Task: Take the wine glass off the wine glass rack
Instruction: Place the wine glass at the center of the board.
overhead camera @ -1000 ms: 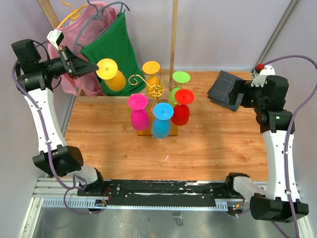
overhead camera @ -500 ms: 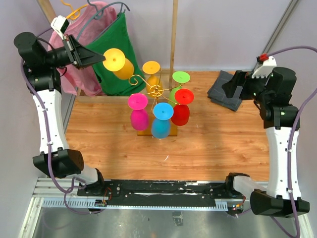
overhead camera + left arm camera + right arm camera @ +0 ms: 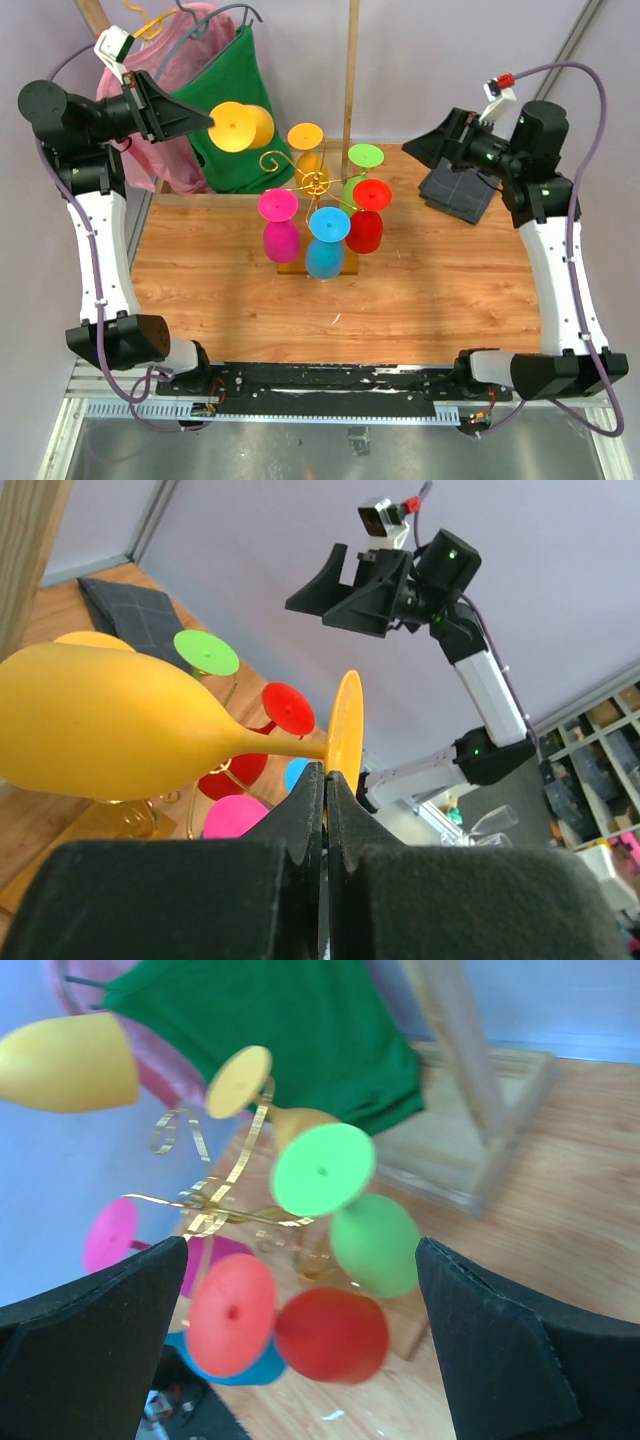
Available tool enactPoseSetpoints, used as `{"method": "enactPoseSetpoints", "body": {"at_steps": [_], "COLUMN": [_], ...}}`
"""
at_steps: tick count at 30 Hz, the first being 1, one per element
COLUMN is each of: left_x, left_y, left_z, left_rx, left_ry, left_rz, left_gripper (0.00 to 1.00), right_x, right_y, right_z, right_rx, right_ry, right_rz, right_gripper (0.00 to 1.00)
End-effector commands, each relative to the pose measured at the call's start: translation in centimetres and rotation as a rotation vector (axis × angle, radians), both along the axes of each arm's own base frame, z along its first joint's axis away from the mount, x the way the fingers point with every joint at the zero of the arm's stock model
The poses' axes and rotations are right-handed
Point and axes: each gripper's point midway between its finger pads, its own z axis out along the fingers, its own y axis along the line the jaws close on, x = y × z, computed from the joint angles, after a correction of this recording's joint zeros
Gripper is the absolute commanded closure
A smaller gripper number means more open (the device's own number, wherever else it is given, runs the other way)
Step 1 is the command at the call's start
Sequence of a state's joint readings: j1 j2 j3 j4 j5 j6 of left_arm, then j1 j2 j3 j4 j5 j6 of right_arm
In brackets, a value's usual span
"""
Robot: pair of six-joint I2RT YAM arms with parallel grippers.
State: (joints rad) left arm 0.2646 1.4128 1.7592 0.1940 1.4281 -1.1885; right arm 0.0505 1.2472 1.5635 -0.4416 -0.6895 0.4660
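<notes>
My left gripper (image 3: pixel 325 772) pinches only the foot rim of the yellow wine glass (image 3: pixel 120 720), held sideways clear of the wine glass rack (image 3: pixel 313 182), so its bowl's weight could twist it loose.

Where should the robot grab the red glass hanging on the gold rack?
Probably take the red glass by its thin stem, just under the foot, coming from the outer right side of the rack with the open right gripper. The glass hangs foot-up on that side, and the central post blocks the other way in.
</notes>
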Motion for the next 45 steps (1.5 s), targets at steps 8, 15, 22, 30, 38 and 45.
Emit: {"method": "enactPoseSetpoints", "body": {"at_steps": [8,15,22,30,38,45], "left_x": [-2.7,-4.1,-6.2,-7.3,-7.1,-7.2], "left_y": [-1.3,-1.9,-2.4,-2.5,-2.5,-2.5], "left_z": [0.2,0.2,0.1,-0.6,-0.8,-2.0], "left_rx": [0.120,0.184,0.251,0.315,0.345,0.381], "left_ry": [-0.296,-0.456,-0.651,-0.849,-0.930,-1.024], "left_rz": [-0.045,-0.074,-0.070,-0.043,-0.044,-0.054], "left_gripper": [1.00,1.00,1.00,1.00,1.00,1.00], "right_x": [-1.9,-3.6,-4.0,-4.5,-5.4,-5.8], "right_y": [9.0,15.7,18.1,21.0,24.5,26.1], "right_z": [7.2,6.8,7.9,9.2,9.5,10.1], "right_rx": [0.246,0.315,0.396,0.466,0.494,0.517], "right_ry": [-0.054,0.013,0.032,0.050,0.084,0.096], "right_rz": [0.314,0.470,0.525,0.589,0.673,0.714], "right_gripper": [0.00,0.00,0.00,0.00,0.00,0.03]}}
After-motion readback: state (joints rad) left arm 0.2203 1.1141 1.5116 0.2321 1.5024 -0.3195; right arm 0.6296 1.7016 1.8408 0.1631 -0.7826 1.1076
